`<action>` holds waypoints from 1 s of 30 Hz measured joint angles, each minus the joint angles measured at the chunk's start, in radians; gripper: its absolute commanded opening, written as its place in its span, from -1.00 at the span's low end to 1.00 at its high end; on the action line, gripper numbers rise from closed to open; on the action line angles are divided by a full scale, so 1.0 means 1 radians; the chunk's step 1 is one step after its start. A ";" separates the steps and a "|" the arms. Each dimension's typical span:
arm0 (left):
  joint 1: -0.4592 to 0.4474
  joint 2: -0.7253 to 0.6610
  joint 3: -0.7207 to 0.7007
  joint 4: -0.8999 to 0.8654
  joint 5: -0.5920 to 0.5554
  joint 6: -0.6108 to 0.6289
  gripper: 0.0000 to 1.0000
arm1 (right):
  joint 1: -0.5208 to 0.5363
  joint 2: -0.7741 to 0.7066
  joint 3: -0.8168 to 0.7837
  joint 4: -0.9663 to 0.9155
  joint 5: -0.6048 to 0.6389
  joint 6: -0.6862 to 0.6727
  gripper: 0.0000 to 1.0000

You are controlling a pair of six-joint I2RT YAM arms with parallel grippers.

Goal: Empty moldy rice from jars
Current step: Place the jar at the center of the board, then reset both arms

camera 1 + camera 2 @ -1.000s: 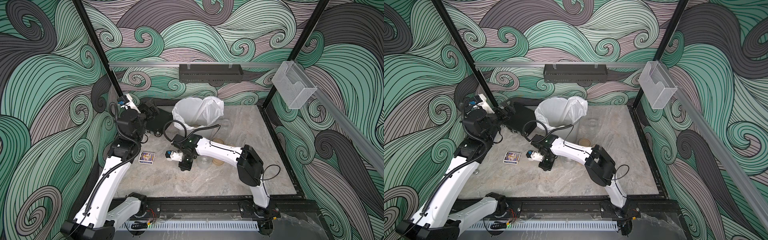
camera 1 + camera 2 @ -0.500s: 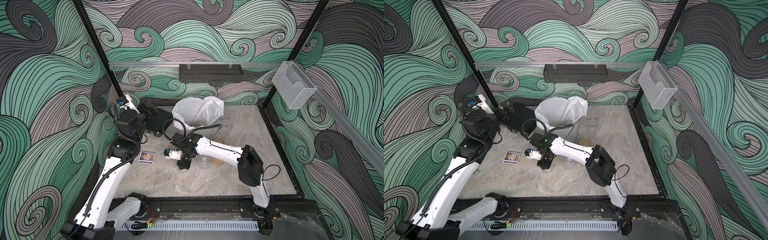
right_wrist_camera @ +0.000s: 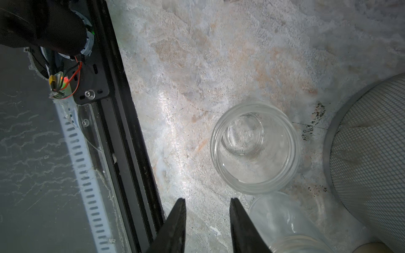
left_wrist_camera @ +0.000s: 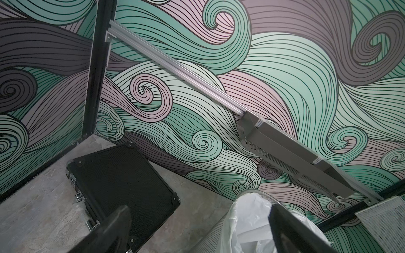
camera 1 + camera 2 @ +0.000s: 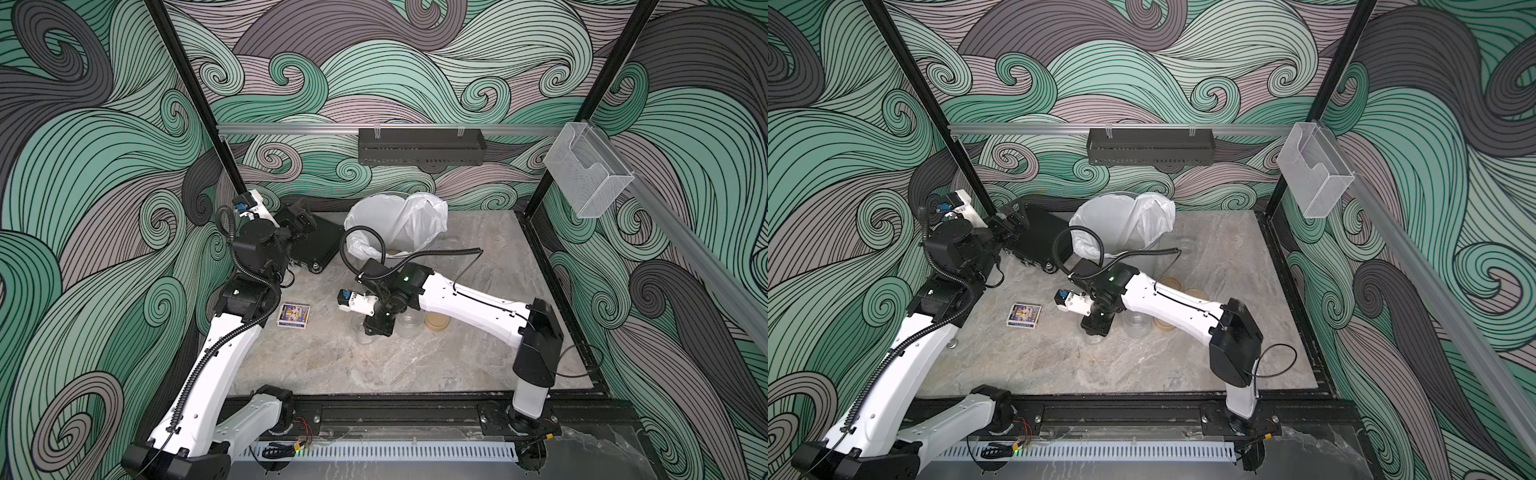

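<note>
Hovering: the right gripper [image 3: 208, 227] hangs tip-down over the table [image 5: 374, 365], near its middle and in front of the bin [image 5: 415, 216].
Right jaws: a narrow gap with nothing in it (bare marble shows between them).
Open jar [image 3: 254, 149]: upright and lidless, clear glass right down to its bottom. It stands just past the right fingertips, apart from them. In both top views the gripper partly hides it.
Second jar [image 3: 285, 219]: also clear and lidless, just beside one right finger [image 3: 241, 227] and outside the gap. Touching or not, I cannot tell.
Third jar [image 5: 451, 244]: a faint clear ring on the table beside the bin, well apart from the other two.
Lids [image 5: 1165, 326]: three tan discs lying flat by the right forearm, none on a jar.
Rice [image 5: 394, 251]: only a small beige patch low inside the bin's white liner (too small to make out grains).
Left gripper [image 4: 201, 232]: jaws wide and empty, raised near the back-left corner, with the case [image 4: 122, 175] and the bin's rim below it.
Card [image 5: 294, 316]: flat on the table, near the left arm.
</note>
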 measured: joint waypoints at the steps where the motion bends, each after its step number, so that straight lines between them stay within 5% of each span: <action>1: 0.000 0.000 -0.003 -0.001 -0.001 0.001 0.97 | 0.000 -0.013 -0.004 0.000 0.000 0.001 -0.30; 16: 0.000 0.000 -0.036 0.000 -0.023 0.023 0.97 | -0.012 -0.282 -0.146 0.063 0.040 0.030 -0.16; 30: 0.002 0.000 -0.050 0.000 -0.046 0.055 0.97 | -0.241 -0.535 -0.325 0.184 0.116 0.087 -0.02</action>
